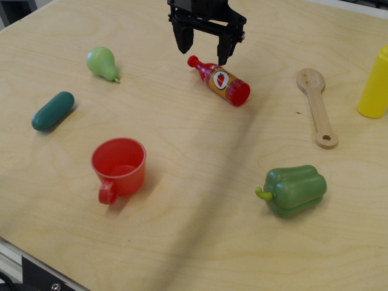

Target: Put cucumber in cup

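Cup (119, 165) lower left, upright, empty, handle toward viewer. Bell pepper (294, 190) lower right. Cucumber (53, 111) far left, lying flat above cup, apart from it. Pear (101, 62) upper left. Gripper (204, 50) top centre, jaws spread, holding nothing, above sauce bottle (220, 80) cap. Step: approach not begun. Next: travel left, descend over cucumber.

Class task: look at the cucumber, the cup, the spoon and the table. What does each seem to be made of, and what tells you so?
Cucumber: probably plastic, smooth, evenly teal-green, with a soft sheen.
Cup: likely moulded plastic, uniform red-orange, handle in one piece.
Spoon: looks like pale unpainted wood, matte.
Table: wood, apparently plywood, with visible grain lines.
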